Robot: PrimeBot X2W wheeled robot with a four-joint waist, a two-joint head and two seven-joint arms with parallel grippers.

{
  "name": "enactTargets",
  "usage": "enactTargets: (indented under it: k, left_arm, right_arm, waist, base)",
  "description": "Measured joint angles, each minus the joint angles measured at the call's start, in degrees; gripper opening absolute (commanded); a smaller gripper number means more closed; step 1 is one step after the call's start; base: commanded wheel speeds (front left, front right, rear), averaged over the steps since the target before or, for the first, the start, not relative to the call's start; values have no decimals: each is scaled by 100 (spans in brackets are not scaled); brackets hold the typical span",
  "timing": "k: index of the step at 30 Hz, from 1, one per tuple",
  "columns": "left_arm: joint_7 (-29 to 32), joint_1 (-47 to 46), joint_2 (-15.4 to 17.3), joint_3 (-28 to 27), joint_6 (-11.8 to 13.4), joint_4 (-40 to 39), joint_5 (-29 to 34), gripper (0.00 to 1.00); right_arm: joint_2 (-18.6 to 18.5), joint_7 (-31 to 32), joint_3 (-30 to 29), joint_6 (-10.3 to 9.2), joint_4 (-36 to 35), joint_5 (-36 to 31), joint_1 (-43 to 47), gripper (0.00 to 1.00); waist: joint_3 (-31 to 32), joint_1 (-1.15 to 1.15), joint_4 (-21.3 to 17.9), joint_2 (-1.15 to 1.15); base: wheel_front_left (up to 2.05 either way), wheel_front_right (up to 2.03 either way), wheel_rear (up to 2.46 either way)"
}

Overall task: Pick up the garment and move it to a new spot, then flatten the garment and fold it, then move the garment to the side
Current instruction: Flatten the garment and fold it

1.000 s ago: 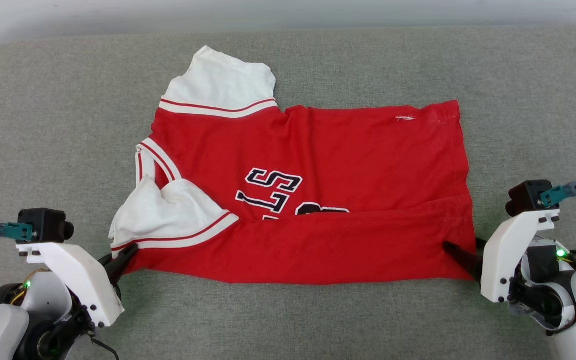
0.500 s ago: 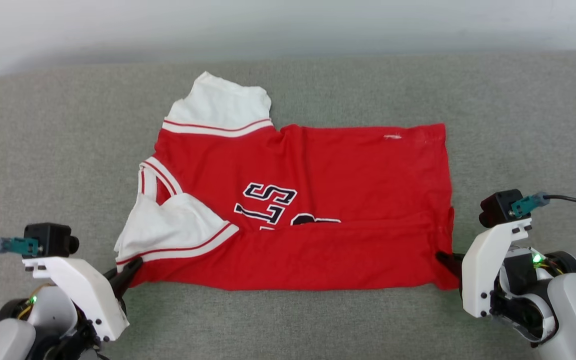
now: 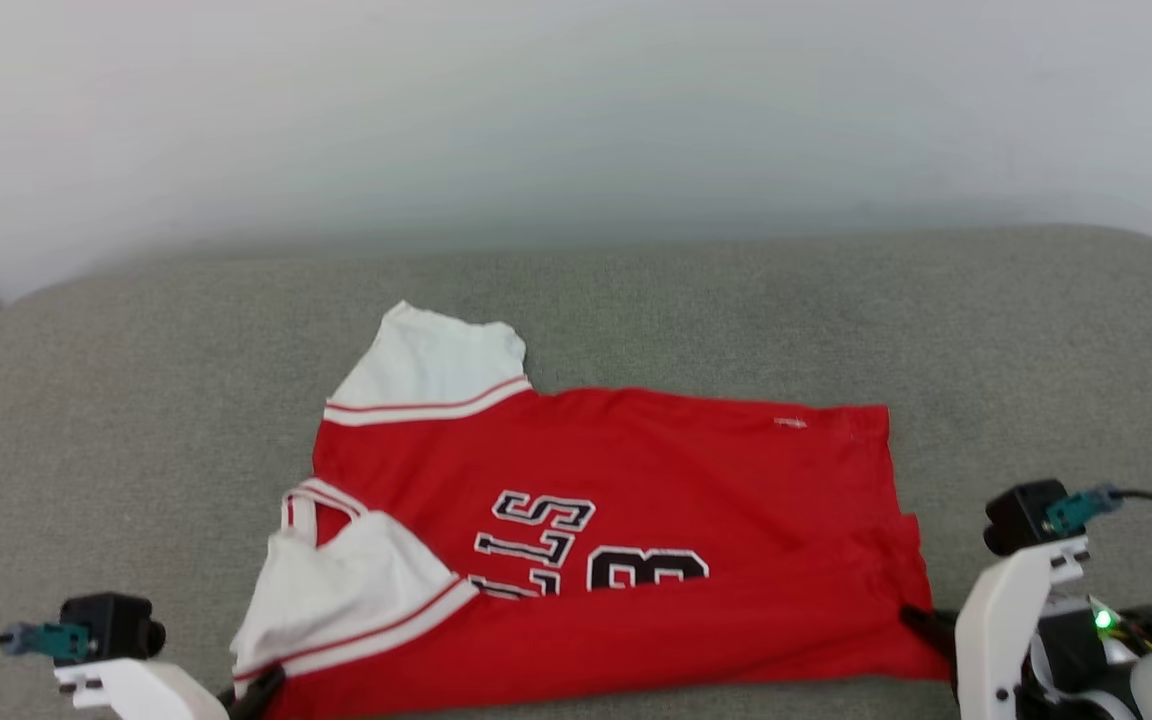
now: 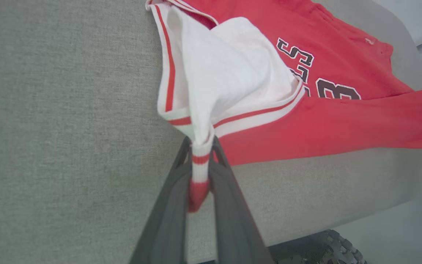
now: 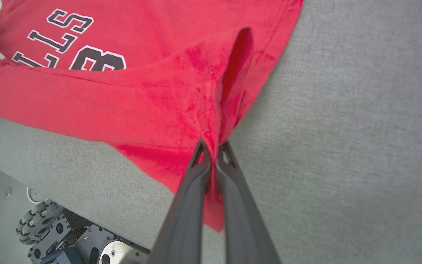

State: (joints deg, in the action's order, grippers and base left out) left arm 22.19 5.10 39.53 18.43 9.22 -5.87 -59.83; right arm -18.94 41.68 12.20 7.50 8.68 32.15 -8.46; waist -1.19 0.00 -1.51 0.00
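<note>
Left tool pinching the garment by its sleeve cuff, right tool pinching its hem corner, near flap drawn back so more number shows, flattening underway at the surface near edge.

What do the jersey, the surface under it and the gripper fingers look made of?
The jersey: soft knit cloth, matte; it drapes and bunches where pinched. The surface: grey woven upholstery, by its fine weave and rounded padded edge. The fingers: probably dark matte plastic, smooth with cut-out tips.
</note>
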Motion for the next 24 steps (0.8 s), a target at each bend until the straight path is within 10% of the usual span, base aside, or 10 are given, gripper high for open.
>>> enactTargets:
  k: [7,8,9,10,24]
  left_arm:
    - [51,399,-104,112,163,2,-94,0]
    - [49,397,-157,151,162,58,-94,29]
    - [3,386,-223,170,162,108,-82,89]
    - [-55,350,-290,174,160,175,-76,100]
    - [-1478,-708,-530,-108,364,564,906,100]
  right_arm:
    - [100,68,-431,0,-113,-14,732,11]
    - [156,63,-478,0,-76,-14,806,51]
    - [201,-9,-503,0,-60,-32,876,100]
    - [237,-98,-524,0,-49,-53,918,100]
    - [519,-2773,-781,0,-682,-1022,857,100]
  waist:
    - [180,-1,11,0]
    - [171,-1,9,0]
    - [161,-1,4,0]
    - [145,-1,-2,0]
    - [-2,0,-338,0]
  base:
    - [0,0,0]
    - [0,0,0]
    - [0,0,0]
    - [0,0,0]
    - [0,0,0]
